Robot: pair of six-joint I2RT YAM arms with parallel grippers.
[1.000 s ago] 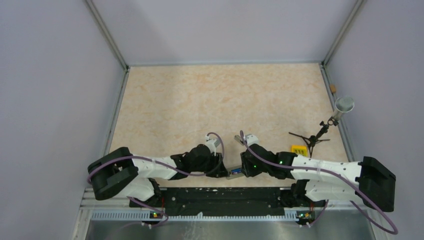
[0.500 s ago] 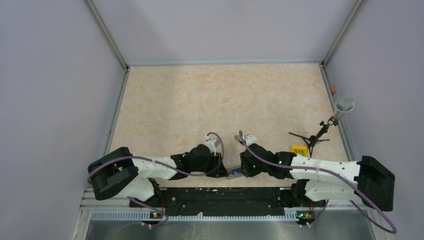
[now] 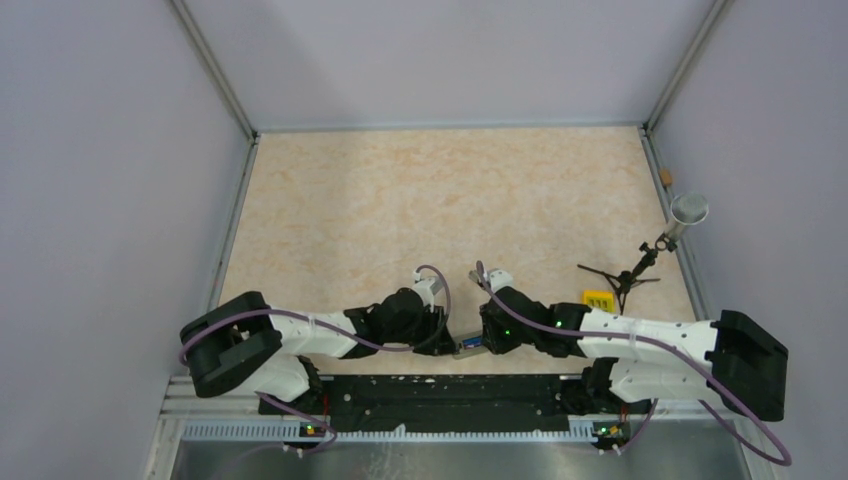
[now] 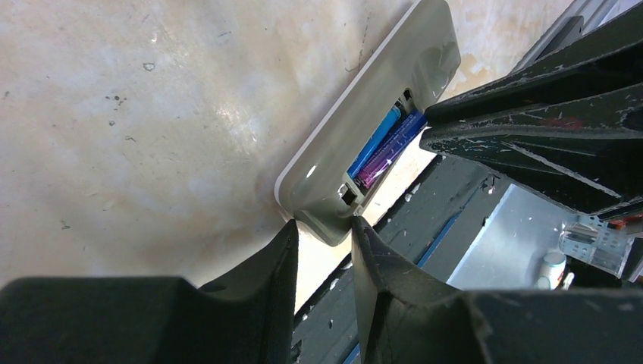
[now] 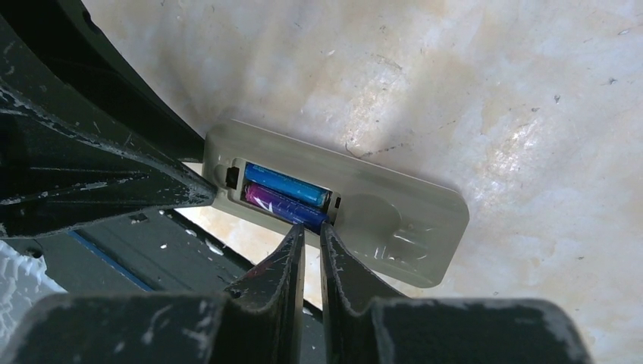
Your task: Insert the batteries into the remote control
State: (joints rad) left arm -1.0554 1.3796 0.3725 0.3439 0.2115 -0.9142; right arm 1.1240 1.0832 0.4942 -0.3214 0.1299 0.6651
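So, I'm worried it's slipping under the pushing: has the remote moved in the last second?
No. In the top view the remote lies at the same spot beside the black base rail.

The remote control point(image 5: 383, 216) is shiny grey plastic; the batteries point(image 5: 286, 186) look glossy. The bench point(image 5: 515, 98) is smooth, faintly shiny, scuffed.

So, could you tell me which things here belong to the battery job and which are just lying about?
For the job: remote; batteries, lying in its recess.
Lying about: yellow block; small tripod.
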